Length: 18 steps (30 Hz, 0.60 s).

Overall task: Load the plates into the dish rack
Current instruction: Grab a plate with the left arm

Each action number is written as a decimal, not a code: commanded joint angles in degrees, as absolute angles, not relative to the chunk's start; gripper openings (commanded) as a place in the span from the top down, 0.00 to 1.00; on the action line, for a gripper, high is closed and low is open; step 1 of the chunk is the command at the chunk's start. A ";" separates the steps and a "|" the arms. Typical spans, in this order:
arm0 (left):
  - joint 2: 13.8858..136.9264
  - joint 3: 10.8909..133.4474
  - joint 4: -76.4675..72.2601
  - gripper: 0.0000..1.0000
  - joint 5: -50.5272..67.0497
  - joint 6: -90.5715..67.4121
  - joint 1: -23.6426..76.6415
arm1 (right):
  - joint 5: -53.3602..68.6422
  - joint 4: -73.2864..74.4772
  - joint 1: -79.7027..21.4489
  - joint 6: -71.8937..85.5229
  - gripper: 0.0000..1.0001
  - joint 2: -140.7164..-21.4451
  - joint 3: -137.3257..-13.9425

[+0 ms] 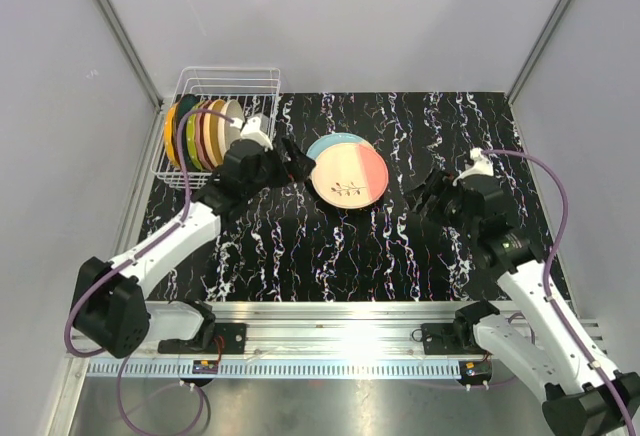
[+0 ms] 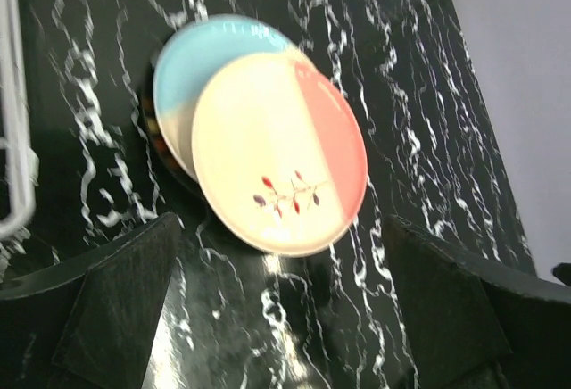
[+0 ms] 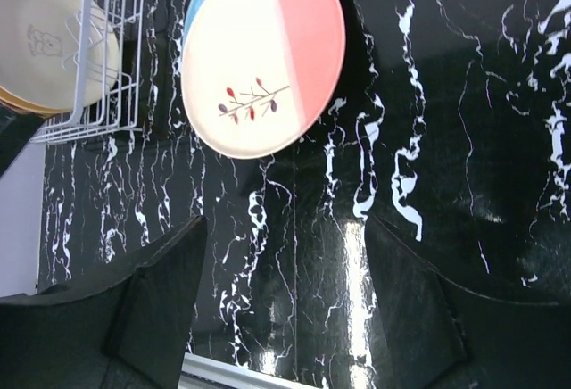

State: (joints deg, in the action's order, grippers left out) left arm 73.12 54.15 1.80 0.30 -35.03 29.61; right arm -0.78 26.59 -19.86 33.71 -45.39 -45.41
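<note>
Plates [image 1: 205, 134] stand loaded in the dish rack [image 1: 262, 78], yet we see a cream-and-pink plate [image 1: 350, 174] atop a blue plate [image 1: 330, 142] lying near that rack, with left gripper [image 1: 300, 168] and right gripper [image 1: 418, 198] both wide and empty.

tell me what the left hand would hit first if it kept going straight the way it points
Most likely the near rim of the round cream-and-pink plate with a sprig motif, which lies on a round blue-and-cream plate straight ahead of the open left hand. Height is unclear; it might skim over.
</note>
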 commanded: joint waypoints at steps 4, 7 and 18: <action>75.49 46.50 -3.52 0.01 2.73 -42.45 32.43 | -0.53 26.37 -19.95 35.68 0.20 -40.44 -41.49; 77.69 43.61 -6.04 0.01 2.98 -44.20 32.87 | -0.61 27.33 -19.95 35.77 0.19 -37.63 -40.35; 90.17 41.31 -20.73 0.01 6.15 -52.91 33.84 | -1.67 27.68 -20.04 36.30 0.15 -31.82 -37.09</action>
